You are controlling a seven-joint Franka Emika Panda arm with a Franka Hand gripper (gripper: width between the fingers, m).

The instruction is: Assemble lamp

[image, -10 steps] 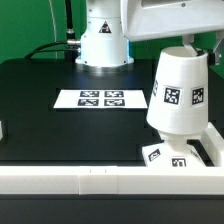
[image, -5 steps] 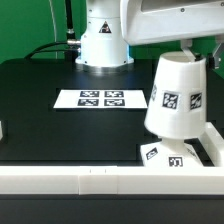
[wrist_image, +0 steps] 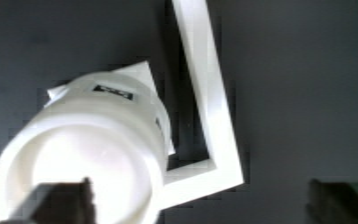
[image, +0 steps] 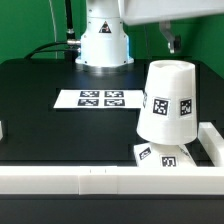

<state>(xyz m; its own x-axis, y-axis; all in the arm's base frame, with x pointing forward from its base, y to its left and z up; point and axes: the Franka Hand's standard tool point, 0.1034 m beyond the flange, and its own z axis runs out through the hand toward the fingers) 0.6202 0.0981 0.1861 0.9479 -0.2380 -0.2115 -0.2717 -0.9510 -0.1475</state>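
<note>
The white tapered shade (image: 168, 100) stands about upright over the flat square base (image: 160, 156) at the exterior view's right. The bulb is hidden. My gripper (image: 172, 40) is above the shade and apart from it. In the wrist view the shade (wrist_image: 87, 150) lies below my gripper (wrist_image: 202, 205), whose dark fingers (wrist_image: 60, 200) stand wide apart with nothing between them.
The marker board (image: 100, 99) lies on the black table in front of the arm's white pedestal (image: 103, 40). A white rail (image: 90, 180) runs along the front and another (image: 212, 140) along the right; it also shows in the wrist view (wrist_image: 202, 80).
The gripper has let go of the shade and risen. The shade has dropped lower and toward the exterior view's left, about upright over the base.
</note>
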